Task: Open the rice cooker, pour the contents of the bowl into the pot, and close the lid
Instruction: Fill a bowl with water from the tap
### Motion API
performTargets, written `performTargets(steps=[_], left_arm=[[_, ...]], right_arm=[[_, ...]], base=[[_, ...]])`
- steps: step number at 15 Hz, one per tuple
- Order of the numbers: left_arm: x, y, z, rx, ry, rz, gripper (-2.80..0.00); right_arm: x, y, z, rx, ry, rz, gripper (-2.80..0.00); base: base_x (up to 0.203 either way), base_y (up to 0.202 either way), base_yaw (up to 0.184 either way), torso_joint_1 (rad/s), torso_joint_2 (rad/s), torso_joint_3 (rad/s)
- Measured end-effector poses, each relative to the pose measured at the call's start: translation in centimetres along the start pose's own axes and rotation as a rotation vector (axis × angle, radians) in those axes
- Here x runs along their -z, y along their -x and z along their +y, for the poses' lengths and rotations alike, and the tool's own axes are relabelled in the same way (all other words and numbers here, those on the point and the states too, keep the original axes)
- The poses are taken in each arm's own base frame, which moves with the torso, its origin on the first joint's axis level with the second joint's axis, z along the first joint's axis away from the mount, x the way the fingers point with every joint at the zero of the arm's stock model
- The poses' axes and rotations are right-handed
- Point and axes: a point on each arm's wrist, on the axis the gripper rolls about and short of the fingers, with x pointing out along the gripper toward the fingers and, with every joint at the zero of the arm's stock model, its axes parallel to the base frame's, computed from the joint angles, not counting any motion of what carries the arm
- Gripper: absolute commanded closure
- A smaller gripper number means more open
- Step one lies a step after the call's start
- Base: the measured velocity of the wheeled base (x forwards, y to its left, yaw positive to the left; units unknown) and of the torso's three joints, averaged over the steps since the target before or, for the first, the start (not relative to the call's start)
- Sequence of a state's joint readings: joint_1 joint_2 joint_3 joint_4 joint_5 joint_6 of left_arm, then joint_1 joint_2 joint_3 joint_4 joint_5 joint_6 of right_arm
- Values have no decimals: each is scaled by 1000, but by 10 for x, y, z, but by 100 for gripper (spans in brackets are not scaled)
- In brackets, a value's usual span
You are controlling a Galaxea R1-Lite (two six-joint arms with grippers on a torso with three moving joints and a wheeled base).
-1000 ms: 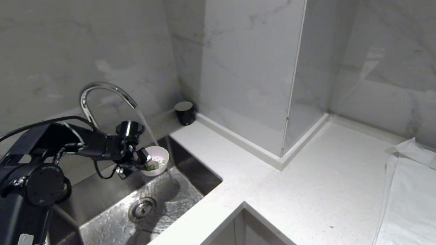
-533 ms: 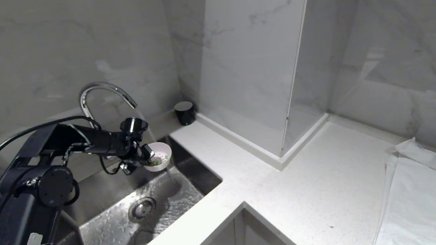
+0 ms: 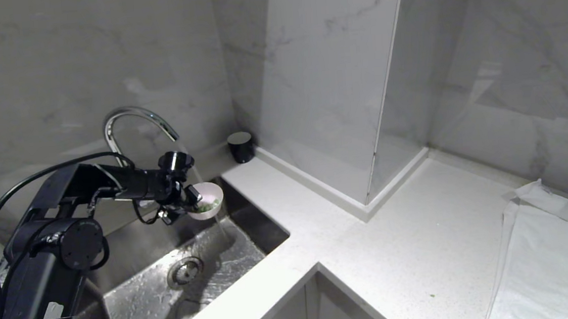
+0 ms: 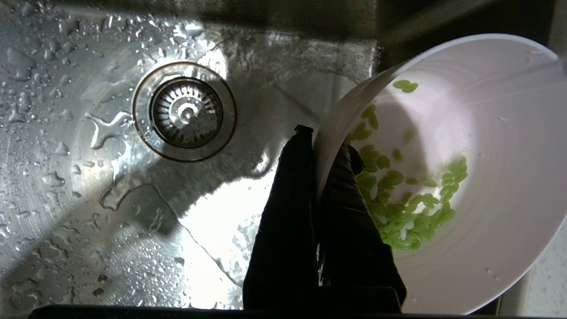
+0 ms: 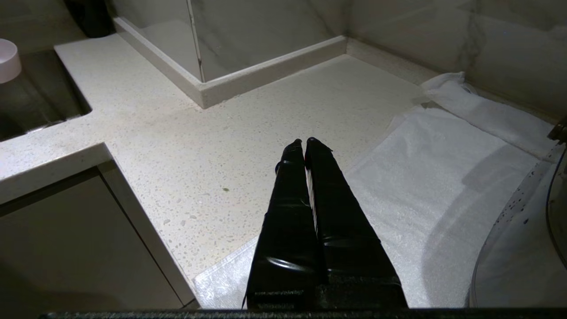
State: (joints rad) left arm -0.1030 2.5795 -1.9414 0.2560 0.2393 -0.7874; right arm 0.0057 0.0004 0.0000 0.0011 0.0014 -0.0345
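- Head view, overall: the white speckled counter wraps an L round a steel sink. Only part of what looks like a glass lid or pot shows, at the right edge of the right wrist view, so the pouring step looks some way off.
- Sink: basin wet, drain strainer open below. The bowl is held over the basin and not over the counter, presumably so spill and run-off go down the drain.
- Faucet: running; the stream falls at the bowl's far rim and carries on into the basin. Judgement: this is a rinse of the grains before cooking.
- White towel: spread on the counter to the right, probably a landing pad for wet ware.
- Left hand: reaches out over the sink, pinching the bowl's near wall, one finger inside, one outside. A rim grip leaves the mouth clear for the water.
- Right hand: parked above the counter beside the towel, fingers pressed together, holding nothing.
- Bowl: pale pink, tipped slightly, held in the air under the spout.
- Contents of the bowl: green grains with a few white bits, gathered at the low side near the gripped wall; some cling higher up.
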Motion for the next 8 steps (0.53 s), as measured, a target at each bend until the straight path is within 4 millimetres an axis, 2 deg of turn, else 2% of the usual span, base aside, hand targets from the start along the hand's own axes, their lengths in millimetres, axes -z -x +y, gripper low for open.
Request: performTargets(steps=[8], left_arm=[[-5, -4, 2, 11, 49, -29, 0]], right_arm=[[0, 0, 0, 0, 0, 0, 0]], base=[[0, 0, 0, 0, 0, 0]])
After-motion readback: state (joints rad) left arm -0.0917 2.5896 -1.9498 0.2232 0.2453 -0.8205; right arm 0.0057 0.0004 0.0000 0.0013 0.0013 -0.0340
